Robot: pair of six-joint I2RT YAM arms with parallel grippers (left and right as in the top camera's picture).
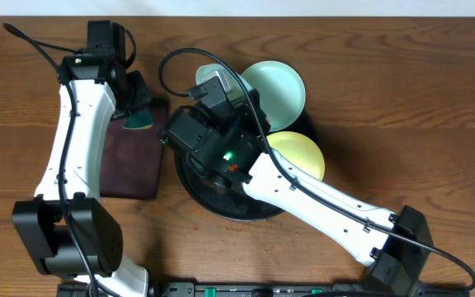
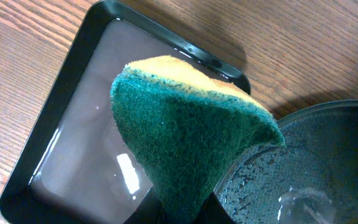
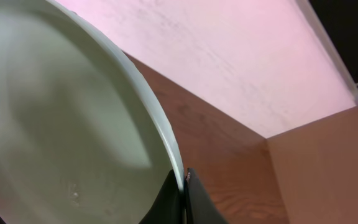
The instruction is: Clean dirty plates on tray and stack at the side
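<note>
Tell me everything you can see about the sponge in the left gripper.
The sponge is yellow foam with a dark green scouring face turned toward the left wrist camera. It looks folded, pinched at its lower end by the left gripper. It is held over the brown rectangular tray, beside the wet black tray. Nothing else visibly touches it.

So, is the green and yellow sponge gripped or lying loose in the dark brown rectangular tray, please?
Gripped: the left gripper pinches the sponge at its lower end, over the brown tray.

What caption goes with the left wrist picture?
The left hand pinches a green-and-yellow sponge above the rectangular brown tray, beside the round black tray.
</note>
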